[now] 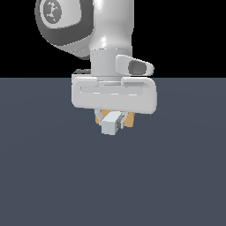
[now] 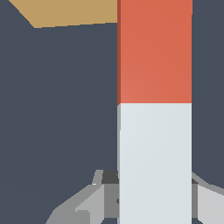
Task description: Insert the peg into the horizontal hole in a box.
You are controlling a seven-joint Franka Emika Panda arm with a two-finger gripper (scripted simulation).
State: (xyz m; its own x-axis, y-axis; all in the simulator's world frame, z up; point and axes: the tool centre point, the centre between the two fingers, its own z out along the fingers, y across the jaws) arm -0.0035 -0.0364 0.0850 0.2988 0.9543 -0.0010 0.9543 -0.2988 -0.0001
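My gripper hangs low over the floor, shut on the peg. In the exterior view only the peg's white-grey end shows, pointing toward the camera. The tan box peeks out behind the hand on both sides of the peg. In the wrist view the peg runs lengthwise away from the gripper. Its white half is held between the grey fingers, and its orange-red half reaches toward the box. The hole is hidden, and I cannot tell whether the peg's tip touches the box.
A flat dark blue-grey floor spreads all around. The arm's large white wrist body blocks most of the box in the exterior view.
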